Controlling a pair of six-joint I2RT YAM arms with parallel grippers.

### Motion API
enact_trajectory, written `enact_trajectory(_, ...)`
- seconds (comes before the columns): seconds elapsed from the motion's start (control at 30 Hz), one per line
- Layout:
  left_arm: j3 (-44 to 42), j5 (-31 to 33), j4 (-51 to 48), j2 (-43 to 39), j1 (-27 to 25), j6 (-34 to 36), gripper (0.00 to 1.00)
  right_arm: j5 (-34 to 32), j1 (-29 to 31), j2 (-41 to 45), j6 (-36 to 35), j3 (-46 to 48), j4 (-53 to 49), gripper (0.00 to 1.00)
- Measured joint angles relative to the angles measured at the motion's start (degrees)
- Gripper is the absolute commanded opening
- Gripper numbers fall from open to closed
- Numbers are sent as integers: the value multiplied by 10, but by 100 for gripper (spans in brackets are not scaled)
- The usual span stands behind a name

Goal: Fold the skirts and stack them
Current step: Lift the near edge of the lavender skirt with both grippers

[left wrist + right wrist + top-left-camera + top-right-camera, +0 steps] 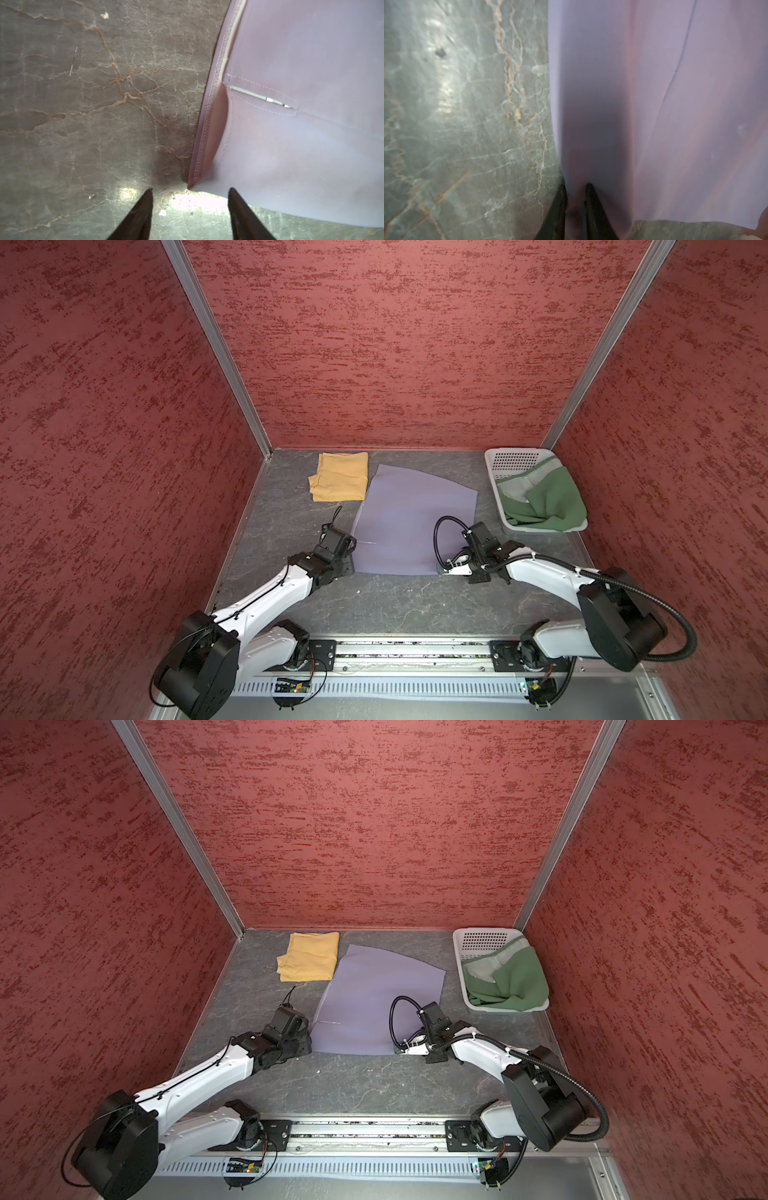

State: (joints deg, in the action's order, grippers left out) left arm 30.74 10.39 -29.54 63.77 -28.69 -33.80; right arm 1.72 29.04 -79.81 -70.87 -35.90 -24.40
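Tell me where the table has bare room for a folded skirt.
Widest: the bare table strip between the near hem of the lavender skirt and the rail. Narrower: between that skirt and the basket. Crowded: the yellow skirt sits close beside it.

You're boxed in by rough dark-red textured walls [395, 344] on three sides, silver aluminium corner posts [215, 344] between them, and a grey veined stone-look tabletop [395, 605] with bright glare patches.

Spread flat, central: lavender-grey skirt [411, 514]; folded, back left: mustard yellow skirt [338, 477]; crumpled in white basket [519, 460]: dark green skirt [548, 502].
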Motion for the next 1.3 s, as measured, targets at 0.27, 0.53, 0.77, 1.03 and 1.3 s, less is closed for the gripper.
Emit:
enact_trajectory(0.27,-13,-24,30,19,-2,-22,81,4,-4,-7,-1,-3,0,0)
enact_trajectory(0.53,-35,-31,83,50,-3,-43,81,7,-6,-14,-3,-11,-5,0)
enact_trajectory(0.77,-32,-18,141,85,-3,-55,60,12,-7,-6,-3,-11,-12,0)
enact_trajectory(1.03,-31,-15,176,114,-10,-78,9,15,-7,4,-3,-11,-19,0)
enact_trajectory(1.3,-27,-20,154,107,-17,-83,0,21,-6,21,-2,-12,-35,0)
